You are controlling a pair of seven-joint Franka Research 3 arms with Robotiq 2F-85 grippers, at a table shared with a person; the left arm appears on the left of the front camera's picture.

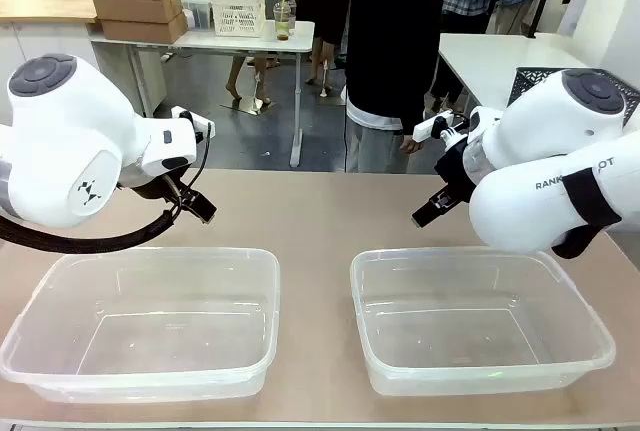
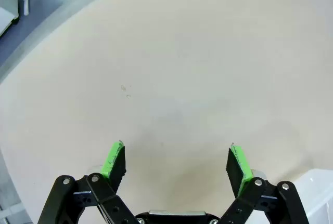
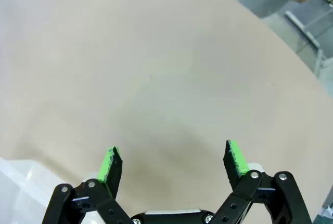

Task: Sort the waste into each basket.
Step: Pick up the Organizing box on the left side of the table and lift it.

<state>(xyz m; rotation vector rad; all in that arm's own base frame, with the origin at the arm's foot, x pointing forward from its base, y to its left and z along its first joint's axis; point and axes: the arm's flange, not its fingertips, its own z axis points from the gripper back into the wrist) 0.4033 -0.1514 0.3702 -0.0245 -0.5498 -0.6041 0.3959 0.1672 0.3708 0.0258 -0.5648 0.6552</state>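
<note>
Two clear plastic baskets sit side by side near the table's front edge: the left basket (image 1: 150, 323) and the right basket (image 1: 478, 319), both with nothing in them. My left gripper (image 1: 197, 207) hangs above the table just behind the left basket; in its wrist view the left gripper (image 2: 177, 162) is open over bare tabletop. My right gripper (image 1: 430, 211) hovers behind the right basket; the right gripper (image 3: 173, 164) is open too, nothing between its green pads. The waste is out of view.
A person in dark clothes (image 1: 392, 51) stands at the far side of the beige table (image 1: 315, 216). A corner of a clear basket (image 3: 15, 182) shows low left in the right wrist view. Other tables, boxes and a white crate stand farther back.
</note>
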